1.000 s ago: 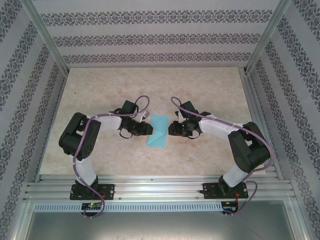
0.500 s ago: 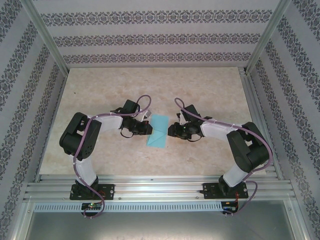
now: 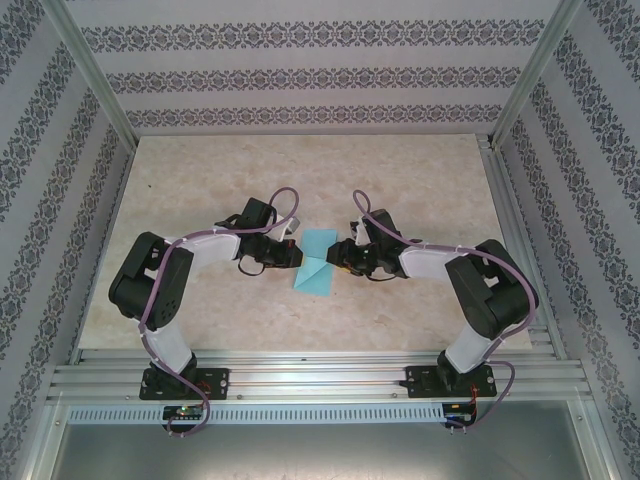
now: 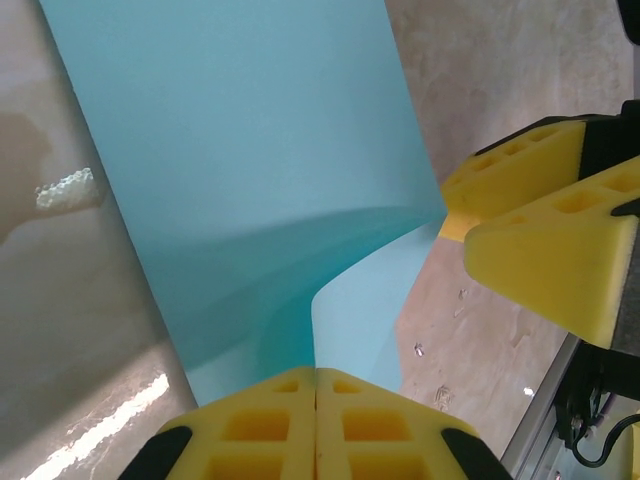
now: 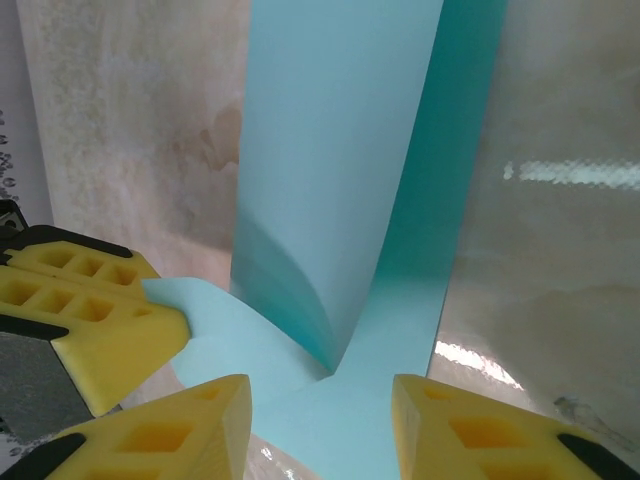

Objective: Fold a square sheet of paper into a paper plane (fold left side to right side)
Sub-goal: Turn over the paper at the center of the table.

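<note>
Square sheet of paper (image 3: 318, 262) sits right between the two sets of jaws, long axis running away from both wrists, most of it flat on the marbled tabletop (image 3: 200, 180). Left gripper (image 4: 316, 385) has its yellow fingers pressed together, clamped on the sheet's left edge, and the paper curls up out of that pinch into a raised flap. That flap leans across toward the right gripper (image 5: 322, 395), and that's the relation to watch: the lifted edge has to travel from the left jaws over to the right jaws' side. Right jaws stand apart, holding nothing, with the sheet stretching straight out ahead of the gap and its near end lying under it. From the right wrist, the left fingers show just off to the left, the corner nipped at their tips. Both grippers are close in, nearly facing each other across the sheet. My read: the left arm does the carrying, the right looks placed to press the fold down.
</note>
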{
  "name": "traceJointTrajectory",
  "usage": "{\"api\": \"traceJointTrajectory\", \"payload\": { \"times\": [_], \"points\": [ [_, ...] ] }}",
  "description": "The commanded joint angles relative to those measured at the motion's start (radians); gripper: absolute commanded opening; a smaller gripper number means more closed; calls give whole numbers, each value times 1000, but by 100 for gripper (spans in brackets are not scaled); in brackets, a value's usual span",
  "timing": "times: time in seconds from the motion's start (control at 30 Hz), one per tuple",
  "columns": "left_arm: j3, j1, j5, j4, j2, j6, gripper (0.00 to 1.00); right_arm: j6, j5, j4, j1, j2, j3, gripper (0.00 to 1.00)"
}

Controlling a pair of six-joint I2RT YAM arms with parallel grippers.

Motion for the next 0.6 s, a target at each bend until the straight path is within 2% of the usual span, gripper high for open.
{"api": "traceJointTrajectory", "payload": {
  "times": [0.0, 0.13, 0.3, 0.43, 0.57],
  "points": [
    [-13, 1, -9, 4, -15, 10, 6, 51, -28, 77, 9, 39, 12, 41],
    [-11, 1, -12, 3, -12, 12, 6, 75, -38, 105, 28, 70, 36, 39],
    [-11, 2, -21, 2, -1, 12, 6, 100, -52, 141, 43, 93, 50, 32],
    [-11, 3, -32, 0, 3, 13, 9, 111, -57, 161, 47, 96, 47, 20],
    [-17, 12, -45, -2, -15, 16, 17, 109, -50, 158, 47, 86, 44, 9]
  ]
}}
